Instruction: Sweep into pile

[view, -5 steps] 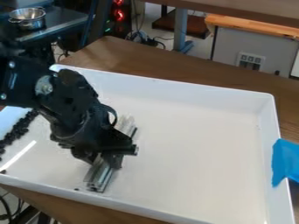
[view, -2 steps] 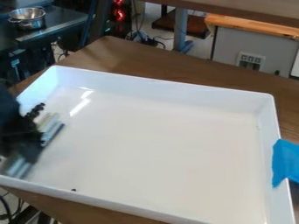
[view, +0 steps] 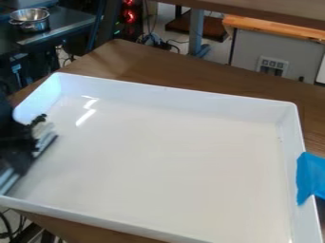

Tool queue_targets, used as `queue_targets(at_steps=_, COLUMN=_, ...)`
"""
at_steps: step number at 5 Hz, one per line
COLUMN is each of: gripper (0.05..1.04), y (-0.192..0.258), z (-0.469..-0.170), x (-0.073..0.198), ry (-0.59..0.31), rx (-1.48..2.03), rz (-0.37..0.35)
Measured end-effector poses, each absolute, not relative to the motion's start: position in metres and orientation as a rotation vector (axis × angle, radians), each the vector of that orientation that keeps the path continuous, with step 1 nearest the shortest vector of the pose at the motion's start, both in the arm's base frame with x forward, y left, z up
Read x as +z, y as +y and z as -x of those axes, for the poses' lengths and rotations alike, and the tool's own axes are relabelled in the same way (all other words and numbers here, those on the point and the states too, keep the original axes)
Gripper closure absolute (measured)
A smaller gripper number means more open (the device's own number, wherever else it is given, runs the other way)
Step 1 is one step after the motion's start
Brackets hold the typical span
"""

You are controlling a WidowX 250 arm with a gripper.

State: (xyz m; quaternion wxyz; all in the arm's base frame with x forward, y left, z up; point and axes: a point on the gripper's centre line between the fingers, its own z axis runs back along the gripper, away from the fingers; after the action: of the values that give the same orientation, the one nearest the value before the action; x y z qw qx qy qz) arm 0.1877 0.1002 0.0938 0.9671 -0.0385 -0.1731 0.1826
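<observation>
Black jaws at the left edge of the view are clamped around the metal bar (view: 45, 142), which slants along the left side of the white tray (view: 95, 219) on the brown table (view: 158, 71), with dark bits (view: 39, 118) just beside the bar's far end.

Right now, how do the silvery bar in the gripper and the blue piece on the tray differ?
The bar is straight and silvery; the blue piece is bright blue with an uneven outline. In view, the bar slants near the tray's left edge; the blue piece is at its right wall.
</observation>
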Motion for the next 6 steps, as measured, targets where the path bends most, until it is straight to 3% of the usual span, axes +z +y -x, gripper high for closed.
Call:
queue_targets(at_steps=1, gripper=0.708, y=0.055, z=-0.21, x=0.112, ry=-0.356, rx=0.389, rz=0.128)
queue_targets(at_steps=2, gripper=0.708, y=0.01, z=-0.219, x=0.11, ry=-0.349, rx=0.385, rz=0.121)
queue_targets(at_steps=3, gripper=0.708, y=-0.007, z=-0.217, x=0.091, ry=-0.362, rx=0.36, rz=0.065)
queue_targets(at_steps=5, gripper=0.708, y=-0.012, z=-0.23, x=0.076, ry=-0.464, rx=0.335, rz=0.025)
queue_targets(at_steps=6, gripper=0.708, y=0.006, z=-0.226, x=0.076, ry=-0.468, rx=0.35, rz=0.026)
